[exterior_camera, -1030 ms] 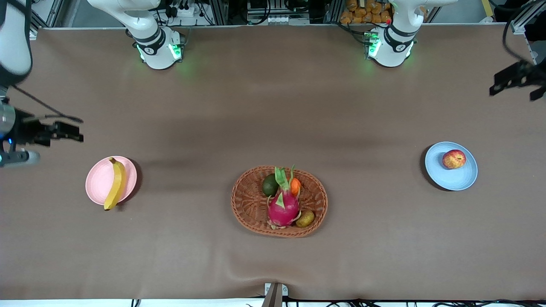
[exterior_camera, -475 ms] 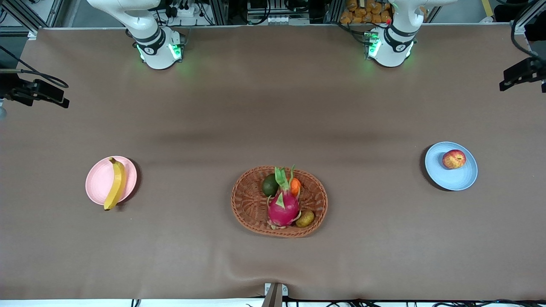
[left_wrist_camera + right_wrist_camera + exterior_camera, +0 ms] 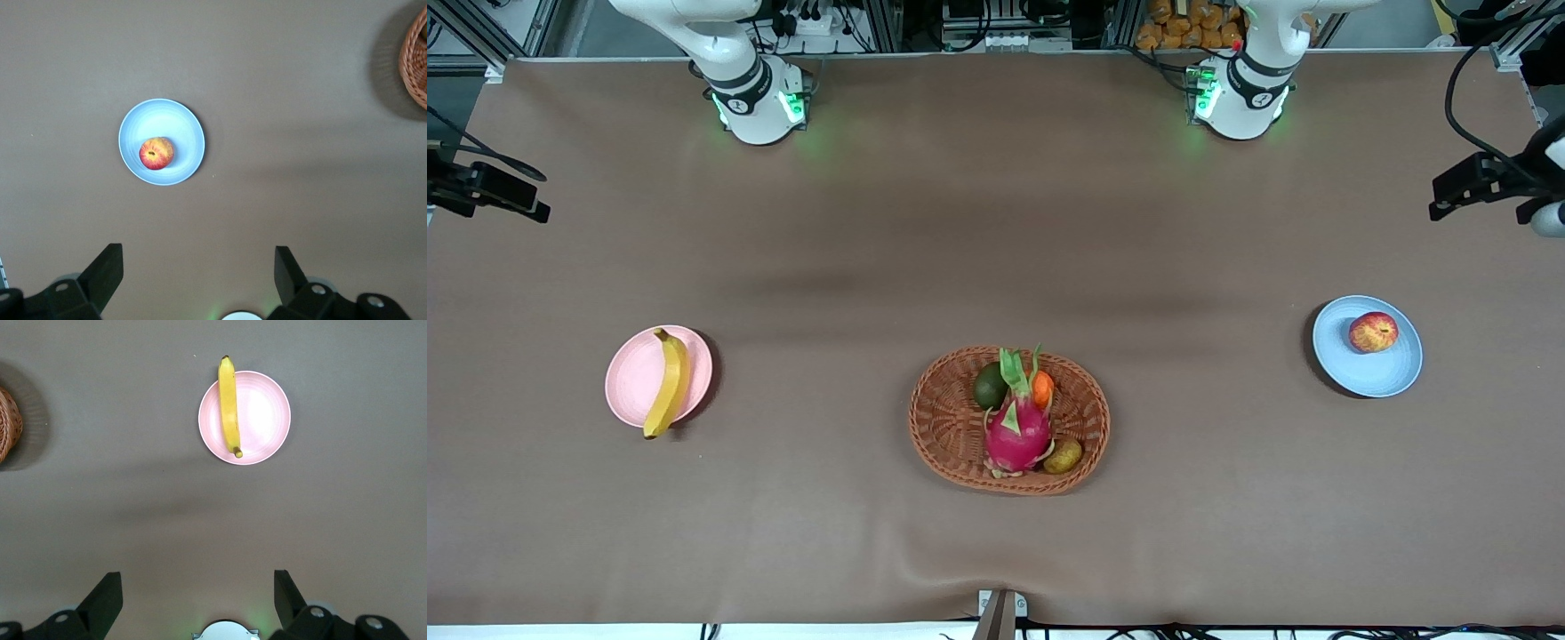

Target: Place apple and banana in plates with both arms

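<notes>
The yellow banana (image 3: 669, 382) lies across the pale pink plate (image 3: 631, 373) at the right arm's end of the table, its lower tip past the rim. The red apple (image 3: 1373, 332) sits in the light blue plate (image 3: 1369, 369) at the left arm's end. High over the table's edge hangs my right gripper (image 3: 516, 200), open and empty; its wrist view shows the banana (image 3: 230, 405) on the pink plate (image 3: 263, 413) well clear of the gripper (image 3: 198, 593). My left gripper (image 3: 1463, 187) is also up and open (image 3: 199, 270), with the apple (image 3: 156, 153) and blue plate (image 3: 170, 120) below.
An oval wicker basket (image 3: 951, 427) stands mid-table, nearer the front camera, holding a pink dragon fruit (image 3: 1017, 431), a dark green fruit, a small orange fruit and a brownish oval fruit. Its rim shows in the left wrist view (image 3: 415, 60) and the right wrist view (image 3: 7, 423).
The right gripper has lifted away from beside the pink plate and drawn back to the table's edge. The left gripper has shifted slightly at its own end. Fruits and plates have not moved.
</notes>
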`<move>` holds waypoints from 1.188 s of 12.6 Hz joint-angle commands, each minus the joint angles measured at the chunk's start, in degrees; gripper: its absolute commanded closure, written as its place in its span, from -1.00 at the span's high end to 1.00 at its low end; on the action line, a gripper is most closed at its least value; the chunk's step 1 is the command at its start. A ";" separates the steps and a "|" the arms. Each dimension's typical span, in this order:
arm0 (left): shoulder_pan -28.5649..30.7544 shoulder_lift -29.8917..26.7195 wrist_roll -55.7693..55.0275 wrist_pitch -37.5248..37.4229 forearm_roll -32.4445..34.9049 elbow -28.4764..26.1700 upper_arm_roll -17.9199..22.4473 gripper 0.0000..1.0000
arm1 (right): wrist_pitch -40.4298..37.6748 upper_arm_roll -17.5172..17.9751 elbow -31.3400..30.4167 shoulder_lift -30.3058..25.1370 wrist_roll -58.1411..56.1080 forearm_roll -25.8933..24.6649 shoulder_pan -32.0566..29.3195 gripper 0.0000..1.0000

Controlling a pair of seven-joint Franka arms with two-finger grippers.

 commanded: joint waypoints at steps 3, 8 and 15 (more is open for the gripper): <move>0.34 -0.98 -2.72 0.89 0.33 -0.46 -0.31 1.00 | 0.28 0.07 -0.47 -1.03 -2.19 -1.30 -0.52 1.00; 0.87 -0.80 -3.59 0.98 -1.34 -0.46 -0.22 1.00 | 0.37 -0.02 -0.30 -0.85 -3.86 -1.22 -1.30 1.00; 1.05 -0.89 -7.73 0.63 -1.16 -0.37 -0.31 1.00 | 0.37 0.24 -0.30 -0.59 -3.86 -1.22 -1.04 1.00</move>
